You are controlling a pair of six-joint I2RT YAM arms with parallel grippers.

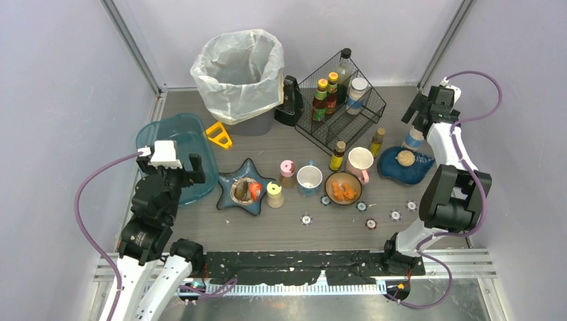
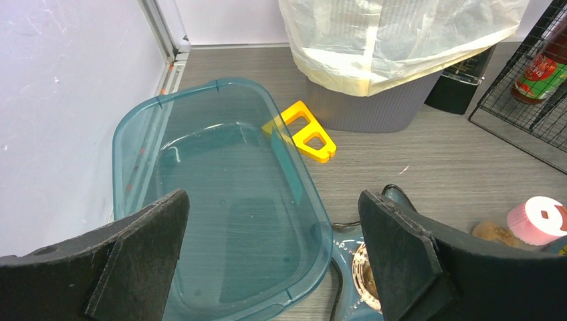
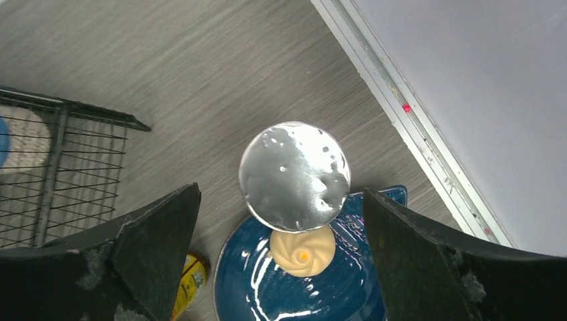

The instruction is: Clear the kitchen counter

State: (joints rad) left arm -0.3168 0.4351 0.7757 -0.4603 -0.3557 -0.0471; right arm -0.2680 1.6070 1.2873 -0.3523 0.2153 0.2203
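**Desk:** Where do we place the table [image 1: 267,231] against the two arms?

**Photographer:** We see its dark grey planks lying beneath both of them, with neither touching the wood. The left fingers [image 2: 144,261] stand wide apart, holding nothing, above the near end of the teal tub [image 2: 220,200] at the table's left edge. A yellow plastic piece [image 2: 304,134] lies on the planks just beyond the tub, beside the lined bin [image 1: 237,67].

**Desk:** And on the right?

**Photographer:** We find the right fingers [image 3: 154,247] spread wide as well, and empty. They hang over a silver-lidded jar [image 3: 295,175] at the far rim of the blue plate [image 3: 254,281], which carries a cream swirl pastry [image 3: 302,251]. Bare planks show past the jar, running to the rail at the right wall. The wire rack [image 1: 341,100] stands to the left.
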